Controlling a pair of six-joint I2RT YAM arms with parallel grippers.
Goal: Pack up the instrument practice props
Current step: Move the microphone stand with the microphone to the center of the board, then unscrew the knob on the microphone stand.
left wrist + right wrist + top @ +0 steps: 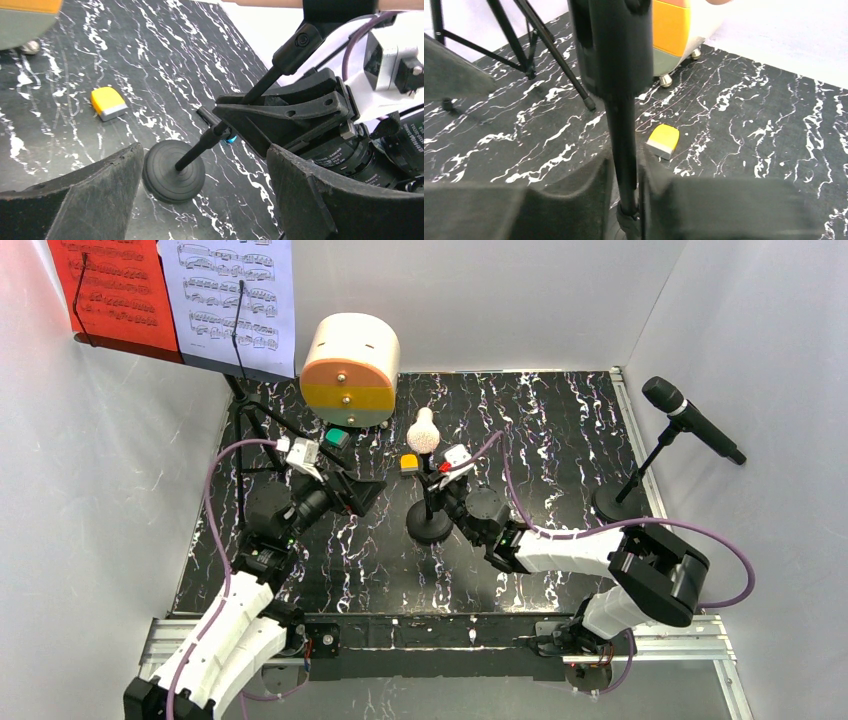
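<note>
"Where's the cream microphone (pixel 424 430)?"

"Upright in its small mic holder (pixel 174 171), round base flat on the black marbled table (pixel 560 430), about the middle. The right hand (pixel 625 175) is clamped on the holder's thin stem, a finger pressed to each side."

"And the left hand (pixel 204 155)?"

"Spread wide with nothing in it, just beside that holder's base."

"What else is about?"

"A yellow block (pixel 663 141) lies just behind the holder. A green block (pixel 337 438) sits near the cream round case (pixel 350 370). The music rack (pixel 236 390) stands in the far left corner, carrying a red page (pixel 110 290) and a white page (pixel 232 295). The black microphone (pixel 690 420) sits tilted on a second holder (pixel 615 505) at the right edge."
</note>
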